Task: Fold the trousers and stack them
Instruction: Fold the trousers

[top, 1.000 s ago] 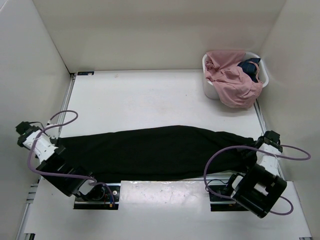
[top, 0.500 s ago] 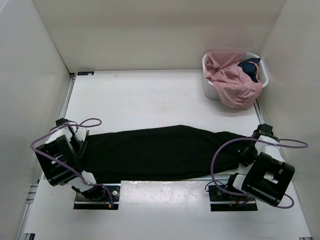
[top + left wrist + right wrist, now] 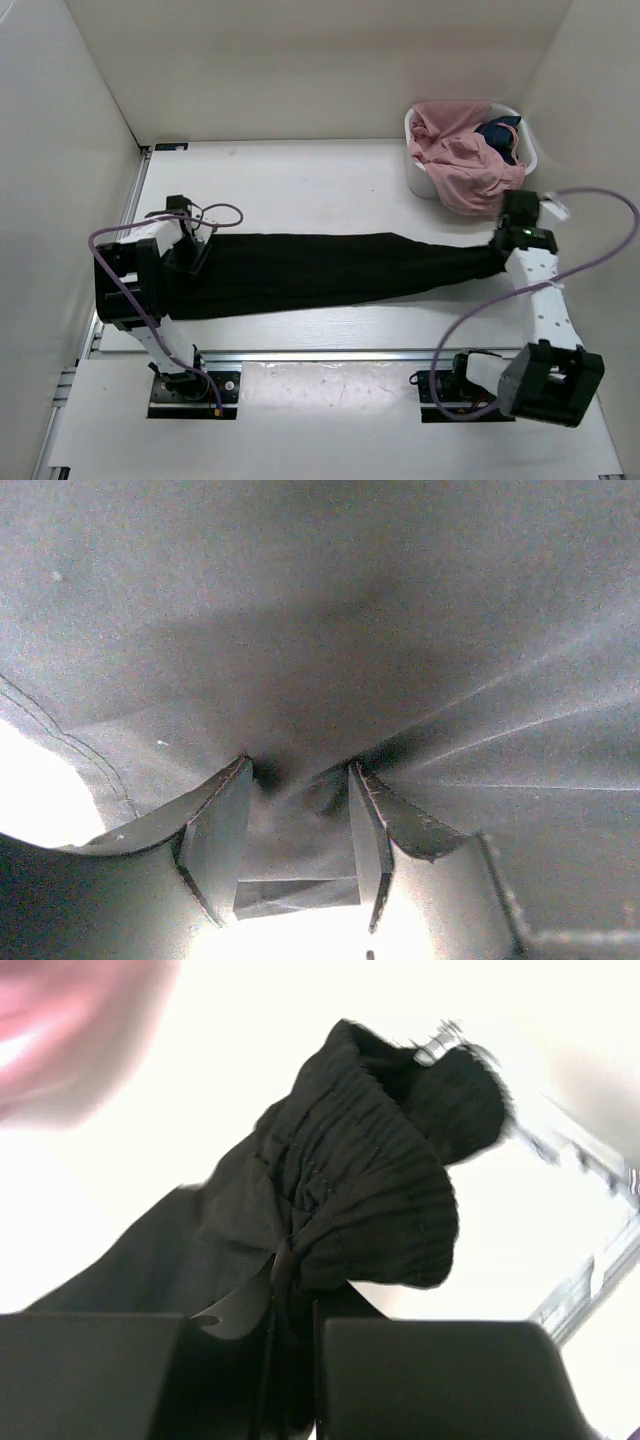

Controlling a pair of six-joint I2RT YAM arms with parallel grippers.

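trousers [image 3: 330, 272] are seen in the top view stretched as a long black band across mid-frame over the table [image 3: 300, 190]. the left end lies under the part-open left gripper [image 3: 190, 255] and the right end is held by the right gripper [image 3: 500, 250], just below the white basket [image 3: 418, 172] holding a pink garment [image 3: 460, 160] at upper right.
left wrist view: the frame is filled by trousers [image 3: 350, 600]. a fold lies loose between the left gripper's fingers, jaws about half apart.
right wrist view: the gathered ribbed end of the trousers [image 3: 370, 1180] is clamped at bottom centre by the right gripper [image 3: 290, 1340], jaws nearly together. the pink garment [image 3: 60, 1030] is blurred at upper left.
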